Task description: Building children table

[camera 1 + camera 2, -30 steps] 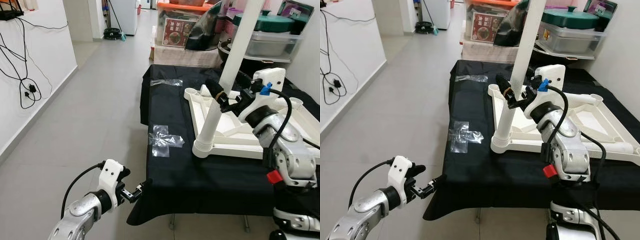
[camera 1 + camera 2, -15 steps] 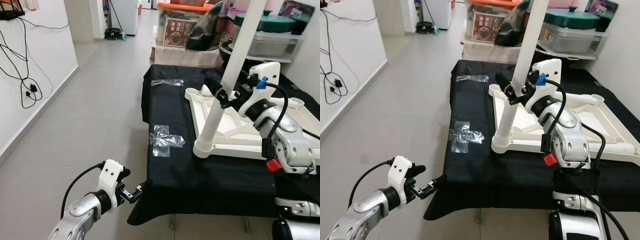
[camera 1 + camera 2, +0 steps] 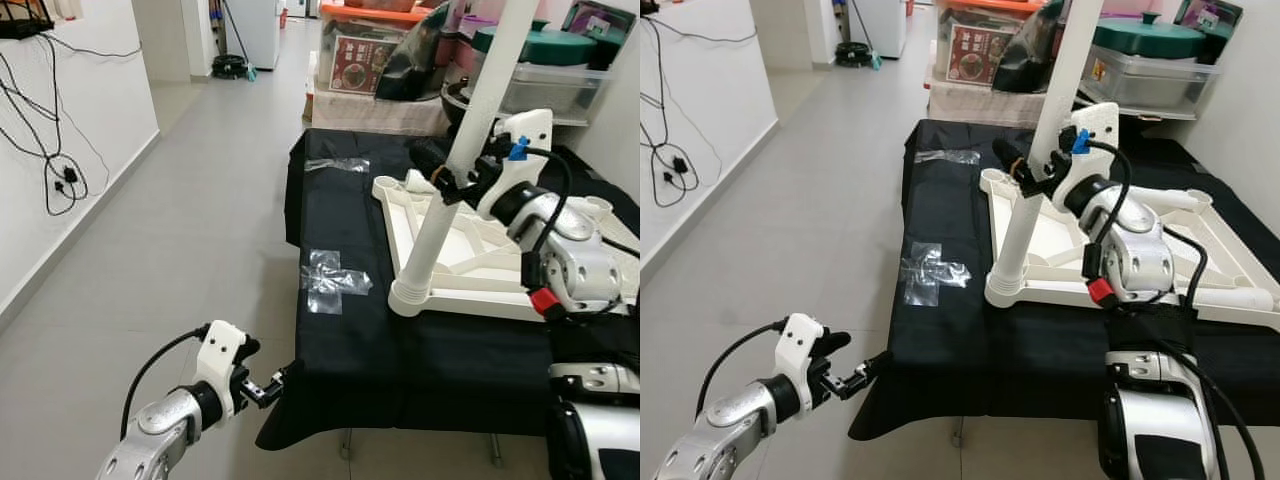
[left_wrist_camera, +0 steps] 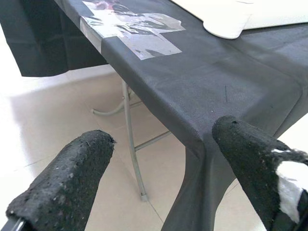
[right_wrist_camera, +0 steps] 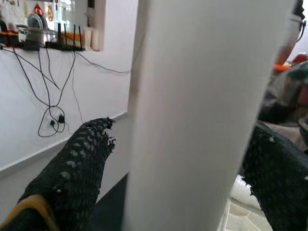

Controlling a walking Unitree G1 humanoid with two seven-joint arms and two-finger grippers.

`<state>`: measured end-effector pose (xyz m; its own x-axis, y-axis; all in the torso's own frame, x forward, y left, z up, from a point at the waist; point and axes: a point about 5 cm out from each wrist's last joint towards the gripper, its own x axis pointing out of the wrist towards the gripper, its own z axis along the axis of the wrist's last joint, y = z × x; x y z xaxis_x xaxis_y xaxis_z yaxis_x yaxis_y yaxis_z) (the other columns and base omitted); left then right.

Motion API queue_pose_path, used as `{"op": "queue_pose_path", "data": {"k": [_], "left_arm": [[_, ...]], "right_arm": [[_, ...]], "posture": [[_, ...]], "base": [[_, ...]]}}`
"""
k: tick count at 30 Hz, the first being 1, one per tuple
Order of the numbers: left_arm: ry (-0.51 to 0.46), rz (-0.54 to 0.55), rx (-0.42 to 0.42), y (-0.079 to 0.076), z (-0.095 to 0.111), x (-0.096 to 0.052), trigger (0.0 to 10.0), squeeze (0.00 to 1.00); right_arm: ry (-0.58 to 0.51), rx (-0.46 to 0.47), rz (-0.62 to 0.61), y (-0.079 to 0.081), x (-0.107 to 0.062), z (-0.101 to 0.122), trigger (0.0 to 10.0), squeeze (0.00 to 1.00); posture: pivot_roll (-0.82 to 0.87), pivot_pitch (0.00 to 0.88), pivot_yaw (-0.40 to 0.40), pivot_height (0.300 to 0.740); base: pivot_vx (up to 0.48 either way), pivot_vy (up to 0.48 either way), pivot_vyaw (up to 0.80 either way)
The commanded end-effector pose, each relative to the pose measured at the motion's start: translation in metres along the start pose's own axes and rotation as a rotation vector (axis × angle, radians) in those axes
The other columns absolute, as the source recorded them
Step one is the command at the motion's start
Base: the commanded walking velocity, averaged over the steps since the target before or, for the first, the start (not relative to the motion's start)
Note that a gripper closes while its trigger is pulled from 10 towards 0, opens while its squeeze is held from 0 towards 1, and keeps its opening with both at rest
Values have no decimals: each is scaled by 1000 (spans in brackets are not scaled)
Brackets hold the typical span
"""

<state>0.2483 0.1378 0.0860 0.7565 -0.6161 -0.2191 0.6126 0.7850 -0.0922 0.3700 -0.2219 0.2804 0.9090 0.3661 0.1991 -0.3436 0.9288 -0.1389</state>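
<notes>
A white upturned table top lies on a table under a black cloth. At its near left corner a long white table leg stands tilted to the right. My right gripper is open around that leg at mid height. In the right wrist view the leg sits between the two black fingers. My left gripper hangs open, low at the cloth's front left corner, holding nothing. Its fingers straddle the cloth's draped corner without touching it.
Two patches of clear tape stick to the cloth. Storage boxes and bins crowd the far end. A white wall with hanging cables runs along the left. Grey tiled floor lies open left of the table, whose metal legs stand under the cloth.
My right wrist has shifted a little at the same height while staying around the leg. The left arm has not moved.
</notes>
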Motion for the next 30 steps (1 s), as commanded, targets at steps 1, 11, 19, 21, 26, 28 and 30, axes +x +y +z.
{"op": "queue_pose_path", "data": {"k": [1, 11, 19, 21, 26, 28, 30], "left_arm": [[8, 1, 10, -1, 0, -1, 10000, 0], [5, 1, 8, -2, 0, -1, 10000, 0], [2, 0, 6, -2, 0, 1, 10000, 0], [2, 0, 5, -3, 0, 1, 10000, 0], [2, 0, 5, -3, -1, 1, 10000, 0], [2, -1, 5, -3, -1, 1, 10000, 0], [1, -1, 5, -3, -1, 2, 10000, 0]], "right_arm": [[0, -31, -4, -4, 3, 4, 10000, 1000], [19, -13, -48, -13, 7, 3, 10000, 1000], [2, -9, -17, -11, 10, 8, 10000, 1000], [1, -10, -12, -10, 10, 8, 10000, 1000], [-6, -14, -10, -11, 11, 10, 10000, 1000], [-8, -15, -12, -11, 11, 10, 8745, 1000], [-13, -16, -24, -14, 11, 10, 0, 984]], "posture": [[-9, 0, -92, 740], [-11, 0, -92, 740], [-16, 0, -95, 740], [-17, 0, -94, 740], [-20, 0, -93, 740], [-21, 0, -93, 740], [-23, 0, -93, 740]], "base": [[0, 0, 0], [0, 0, 0], [0, 0, 0], [0, 0, 0], [0, 0, 0], [0, 0, 0], [0, 0, 0]]}}
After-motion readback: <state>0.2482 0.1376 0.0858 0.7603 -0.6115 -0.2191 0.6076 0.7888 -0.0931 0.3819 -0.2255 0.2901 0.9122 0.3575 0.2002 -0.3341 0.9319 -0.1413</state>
